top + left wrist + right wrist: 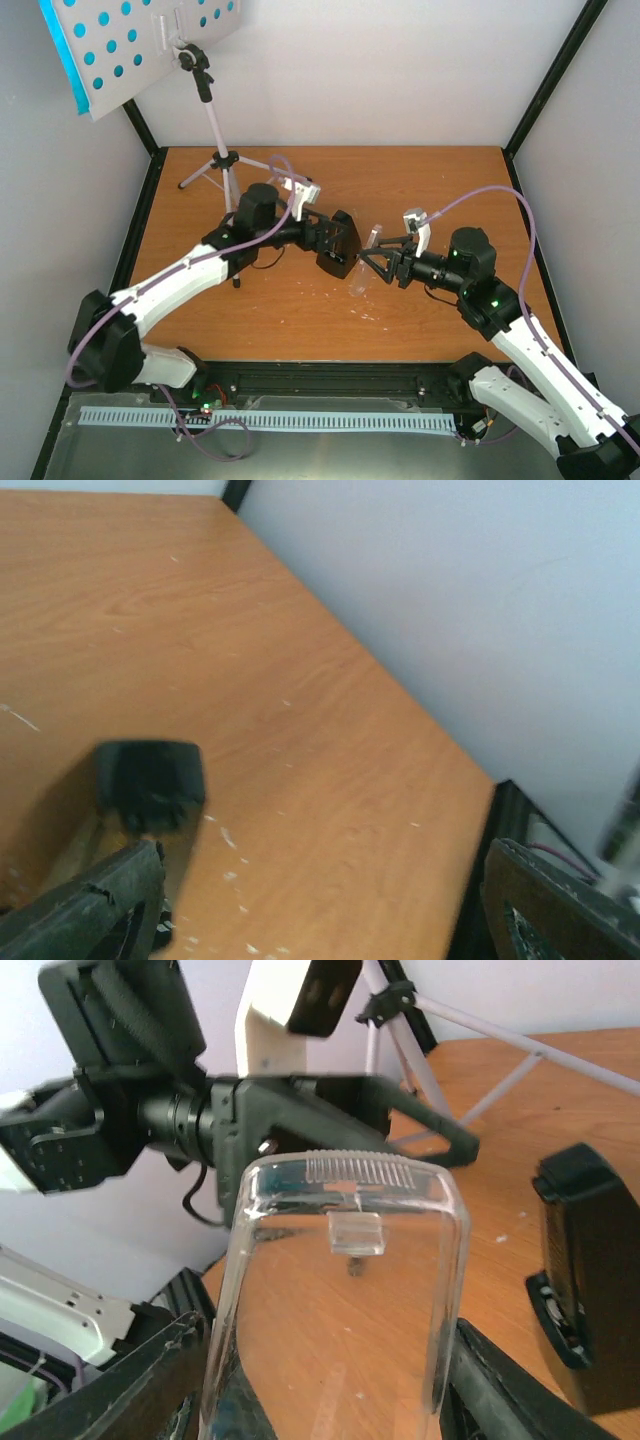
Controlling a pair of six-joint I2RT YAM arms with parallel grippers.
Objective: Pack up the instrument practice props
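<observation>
Inside a white-walled enclosure with black corner posts, an orange-brown wooden surface (440, 200) lies before you, both arms reaching in over its middle. The tall white music stand (214, 118) stands on its tripod at the far left corner, well behind your left gripper (320, 890). Its hole-punched desk is tilted and raised above the arms. Cyan sheet-music pages (62, 50) sit on that desk, showing through the holes and along its left edge.

Your left gripper is spread wide with nothing between its fingers. The small black metronome (338, 248) stands on the surface just ahead of it, close to the left finger in the left wrist view. From the overhead view you cannot tell whether finger and metronome touch.

Your right gripper (327, 1360) is clamped on the clear cover (340, 1300), one finger on each side of it, with the ribbed top end pointing away from the wrist. The cover is off the metronome, which sits ahead and to the right of this gripper in the right wrist view, just beside the cover. Your two grippers face each other, near but apart.
</observation>
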